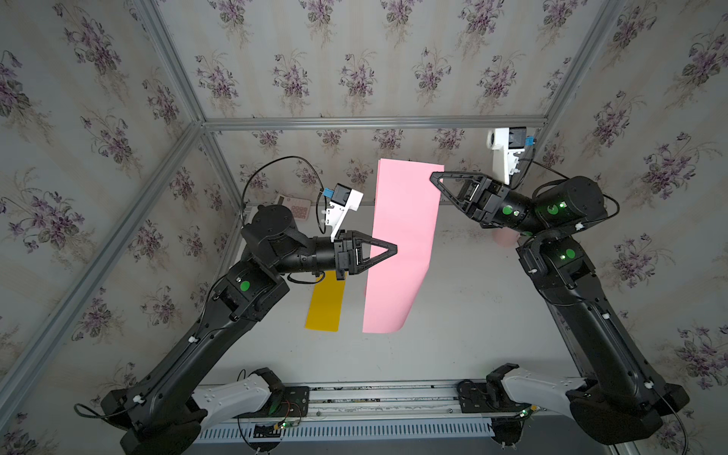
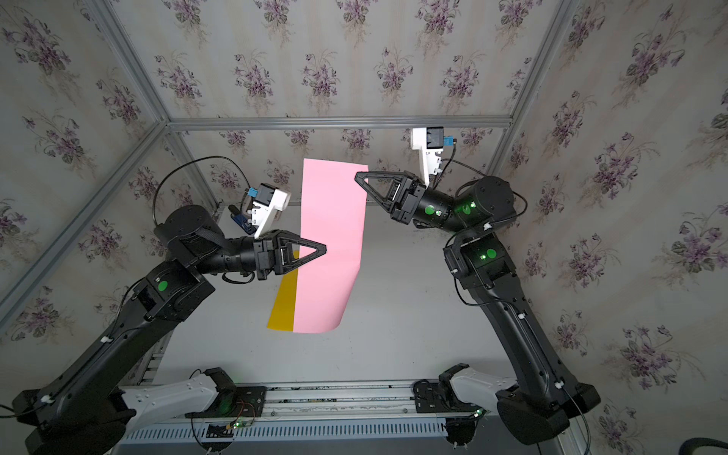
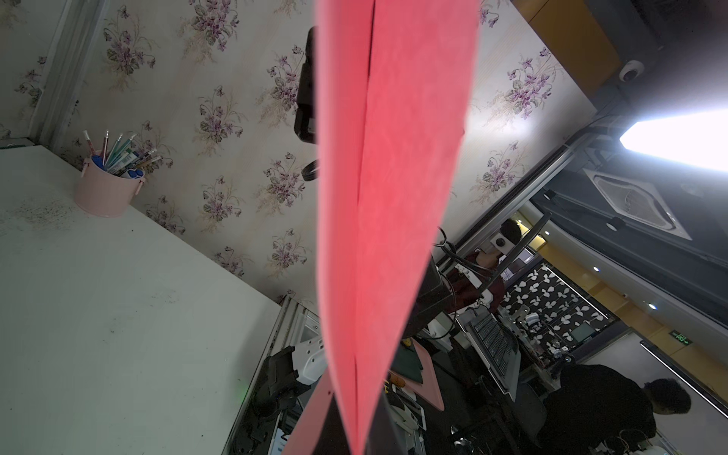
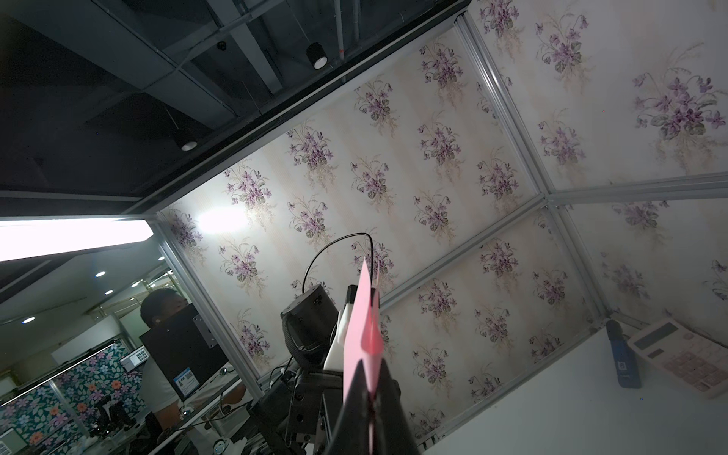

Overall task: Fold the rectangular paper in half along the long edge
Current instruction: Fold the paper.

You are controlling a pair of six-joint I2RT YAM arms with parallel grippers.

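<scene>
Mid-frame, pink paper point(image 1: 405, 236) hung with left tool point(image 1: 394, 249) and right tool point(image 1: 433, 176) both pinching it; best move looked like keeping layers aligned, lowering to worktop point(image 1: 492, 315), then creasing.

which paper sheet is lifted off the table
The pink paper, pinched by the left gripper and right gripper; the yellow paper lies flat on the table.

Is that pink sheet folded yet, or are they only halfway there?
Partly. The pink rectangular paper sheet already looks doubled over: two layers show in the left wrist view. In hand: the left end effector and right end effector both pinch it, lifted above the white table. Left: its free end curls, so it likely needs laying down and creasing flat.
</scene>
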